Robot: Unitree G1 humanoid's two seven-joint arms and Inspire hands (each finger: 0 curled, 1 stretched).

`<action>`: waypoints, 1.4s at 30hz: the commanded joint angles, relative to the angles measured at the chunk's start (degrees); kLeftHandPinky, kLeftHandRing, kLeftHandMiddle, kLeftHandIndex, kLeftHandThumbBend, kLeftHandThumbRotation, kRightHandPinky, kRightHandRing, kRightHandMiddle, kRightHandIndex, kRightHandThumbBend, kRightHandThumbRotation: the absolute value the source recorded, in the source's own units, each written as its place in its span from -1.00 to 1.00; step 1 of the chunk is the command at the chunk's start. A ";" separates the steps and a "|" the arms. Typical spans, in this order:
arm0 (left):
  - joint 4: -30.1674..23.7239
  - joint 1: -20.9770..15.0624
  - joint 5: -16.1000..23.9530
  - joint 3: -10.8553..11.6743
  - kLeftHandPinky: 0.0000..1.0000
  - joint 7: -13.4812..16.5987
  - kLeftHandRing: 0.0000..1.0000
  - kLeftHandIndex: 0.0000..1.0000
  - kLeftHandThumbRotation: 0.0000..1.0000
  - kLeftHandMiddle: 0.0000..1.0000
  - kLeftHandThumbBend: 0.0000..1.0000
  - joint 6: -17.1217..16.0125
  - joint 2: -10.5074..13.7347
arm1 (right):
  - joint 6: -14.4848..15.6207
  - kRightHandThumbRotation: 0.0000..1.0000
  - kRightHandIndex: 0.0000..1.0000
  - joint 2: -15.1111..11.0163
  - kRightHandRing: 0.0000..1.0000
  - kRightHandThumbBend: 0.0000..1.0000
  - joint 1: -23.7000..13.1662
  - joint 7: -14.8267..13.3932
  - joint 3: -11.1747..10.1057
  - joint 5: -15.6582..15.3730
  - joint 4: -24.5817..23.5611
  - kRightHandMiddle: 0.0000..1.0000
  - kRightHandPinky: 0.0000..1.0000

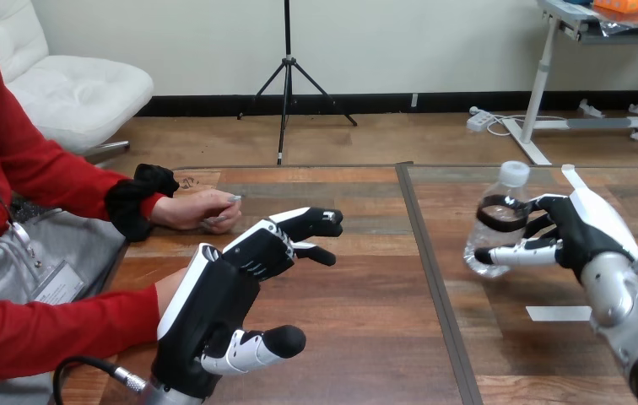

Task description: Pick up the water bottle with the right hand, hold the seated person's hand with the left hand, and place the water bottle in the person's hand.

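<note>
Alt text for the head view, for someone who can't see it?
The robot's right hand is curled round a clear water bottle at the right of the wooden table. Its left hand, fingers relaxed, is held in the air in front of the person's near hand; the person's other hand rests on the table.

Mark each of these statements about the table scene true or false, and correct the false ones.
1. The right hand has its fingers curled round the water bottle. True.
2. The bottle's cap is off. False: a white cap sits on top.
3. The bottle lies in the person's hand. False: the person's hand is far from the bottle, at the table's other side.
4. The person's hand rests on the table. True.
5. The left hand grips the bottle too. False: its fingers are relaxed and well apart from the bottle.
</note>
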 commanded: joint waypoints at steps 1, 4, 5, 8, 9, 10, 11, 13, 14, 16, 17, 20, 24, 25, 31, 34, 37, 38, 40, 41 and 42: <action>-2.76 -1.45 -1.62 0.24 0.33 -0.70 0.58 0.53 0.29 0.61 0.80 0.74 0.46 | -1.97 -0.84 0.35 1.74 0.16 0.88 -0.66 -2.58 -2.26 2.06 -0.76 0.26 0.00; -2.48 -1.52 -1.45 0.50 0.33 -0.58 0.58 0.52 0.28 0.61 0.81 0.40 0.58 | -4.68 -0.91 0.32 2.57 0.14 0.88 0.43 -4.00 -4.59 4.34 -0.99 0.24 -0.01; -2.46 -1.47 -1.27 0.58 0.33 -0.41 0.58 0.52 0.29 0.61 0.82 0.37 0.64 | -5.37 -0.93 0.31 2.82 0.13 0.89 0.72 -4.60 -5.08 4.87 -1.13 0.23 -0.01; -2.69 -1.40 -1.66 0.52 0.34 -0.82 0.58 0.51 0.30 0.61 0.83 0.79 0.82 | -6.87 -0.97 0.27 3.49 0.10 0.91 1.38 -5.54 -6.12 6.17 -1.65 0.19 -0.04; -2.77 -1.40 -1.86 0.50 0.34 -1.00 0.58 0.51 0.30 0.61 0.83 0.92 0.88 | -7.20 -0.98 0.26 3.64 0.09 0.91 1.51 -5.69 -6.32 6.46 -1.75 0.19 -0.05; -2.81 -1.37 -1.67 0.52 0.34 -0.89 0.58 0.51 0.30 0.61 0.83 0.92 1.01 | -7.75 -0.98 0.25 3.97 0.08 0.91 1.79 -5.48 -6.98 7.32 -1.94 0.18 -0.05; -2.82 -1.34 -1.52 0.57 0.34 -0.79 0.58 0.51 0.30 0.61 0.84 0.90 1.12 | -8.08 -0.99 0.25 4.19 0.08 0.90 1.95 -5.31 -7.40 7.85 -2.03 0.18 -0.06; -2.89 -1.28 -1.10 0.67 0.34 -0.57 0.58 0.51 0.30 0.61 0.84 0.67 1.36 | -8.62 -0.99 0.25 4.64 0.08 0.88 2.25 -5.54 -7.93 8.49 -2.21 0.18 -0.06; -2.94 -1.25 -0.92 0.71 0.34 -0.48 0.58 0.51 0.31 0.61 0.84 0.53 1.48 | -8.79 -0.99 0.25 4.81 0.08 0.87 2.35 -5.84 -8.00 8.59 -2.28 0.18 -0.06; -3.11 -1.12 -0.58 0.80 0.33 -0.24 0.57 0.51 0.32 0.60 0.83 0.48 1.80 | -9.13 -1.00 0.26 5.26 0.08 0.86 2.59 -6.30 -8.25 8.91 -2.48 0.19 -0.06; -3.18 -1.04 -0.47 0.83 0.33 -0.15 0.57 0.51 0.32 0.60 0.83 0.56 1.95 | -9.28 -1.00 0.26 5.48 0.09 0.85 2.69 -6.44 -8.37 9.09 -2.57 0.19 -0.06; -3.30 -0.96 -0.33 0.90 0.31 -0.04 0.56 0.51 0.33 0.60 0.84 0.45 2.28 | -9.78 -1.00 0.27 5.96 0.09 0.83 2.93 -6.87 -8.62 9.36 -2.70 0.20 -0.07; -3.82 -0.70 -0.33 0.92 0.30 0.15 0.55 0.50 0.33 0.59 0.82 0.68 2.67 | -10.77 -1.00 0.28 6.87 0.11 0.84 3.27 -7.80 -9.32 9.89 -2.85 0.20 -0.03; -4.01 -0.57 -0.19 0.89 0.29 0.24 0.55 0.50 0.33 0.59 0.82 0.88 2.87 | -10.73 -1.00 0.28 7.22 0.11 0.84 3.27 -7.93 -9.66 10.22 -2.75 0.20 -0.03; -5.02 0.11 -0.46 0.75 0.29 0.18 0.55 0.50 0.32 0.58 0.84 1.94 3.62 | -11.53 -1.00 0.28 8.39 0.07 0.83 3.54 -9.08 -10.61 10.88 -2.75 0.19 -0.10; -5.25 0.27 -0.48 0.78 0.30 0.05 0.55 0.50 0.30 0.58 0.85 2.24 4.03 | -11.46 -1.00 0.27 9.04 0.03 0.81 3.57 -9.15 -11.52 11.73 -2.67 0.18 -0.15; -5.43 0.44 -0.17 0.87 0.30 0.23 0.55 0.49 0.30 0.58 0.87 2.22 4.44 | -11.78 -1.00 0.26 9.61 0.00 0.79 3.70 -9.23 -12.33 12.54 -2.54 0.17 -0.19; -5.44 0.45 -0.22 0.88 0.30 0.14 0.54 0.49 0.30 0.58 0.87 2.14 4.56 | -12.23 -1.00 0.25 9.71 -0.01 0.78 3.85 -9.37 -12.42 12.61 -2.48 0.17 -0.20; -5.79 0.71 0.01 0.93 0.30 0.51 0.54 0.49 0.30 0.58 0.86 2.41 4.74 | -12.60 -1.00 0.24 10.07 -0.02 0.77 4.02 -9.36 -12.83 12.95 -2.53 0.16 -0.21; -6.05 0.91 0.21 0.97 0.30 0.84 0.54 0.49 0.30 0.57 0.88 2.68 4.81 | -12.54 -1.00 0.23 10.27 -0.03 0.76 4.04 -9.27 -13.06 13.15 -2.59 0.15 -0.22; -6.26 1.06 0.33 0.98 0.30 1.08 0.53 0.48 0.30 0.57 0.90 2.88 4.88 | -12.52 -1.00 0.22 10.42 -0.05 0.74 4.05 -9.21 -13.23 13.27 -2.64 0.14 -0.24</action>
